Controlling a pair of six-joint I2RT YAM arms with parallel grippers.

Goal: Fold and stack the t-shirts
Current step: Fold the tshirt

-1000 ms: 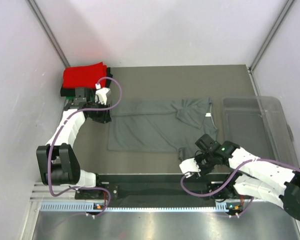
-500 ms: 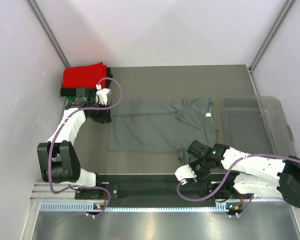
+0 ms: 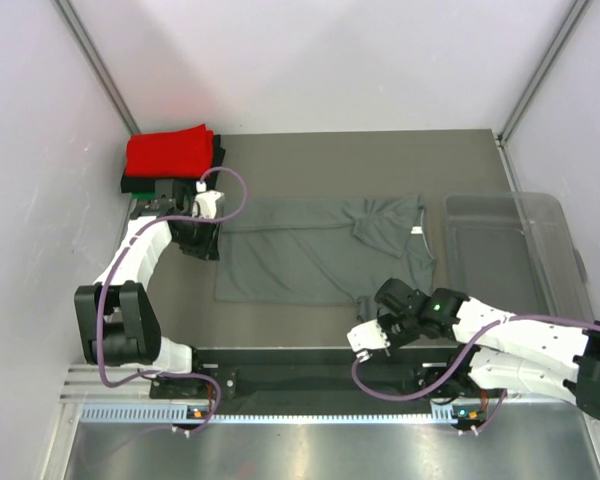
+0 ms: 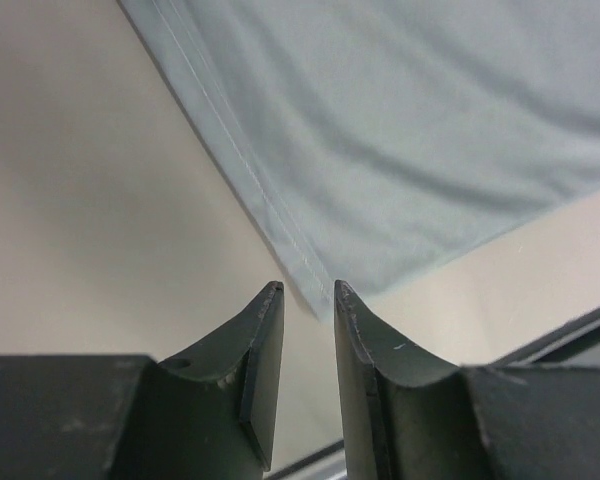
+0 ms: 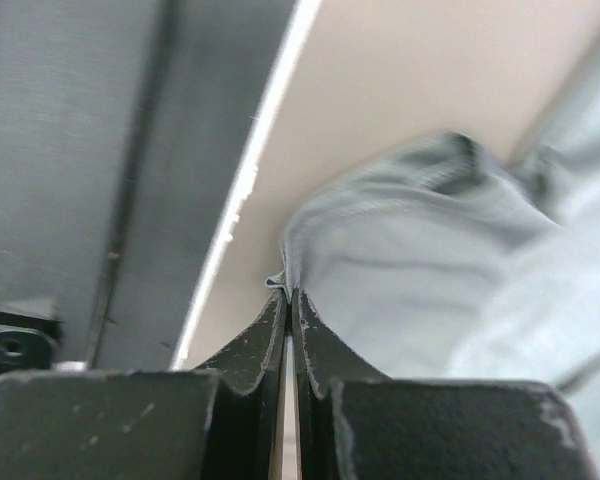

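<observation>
T-shirt (image 3: pixel 310 260) between stack (image 3: pixel 168 153) and bin (image 3: pixel 500 250)

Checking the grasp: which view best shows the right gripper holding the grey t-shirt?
Right wrist view: the right gripper is shut on the edge of the grey t-shirt, close up. Top view shows this tiny; left wrist view shows only another hem corner.

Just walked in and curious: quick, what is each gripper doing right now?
Left gripper: open, holding nothing, at the corner of the dark grey cloth t-shirt.
Right gripper: closed, pinching that t-shirt's edge.
</observation>
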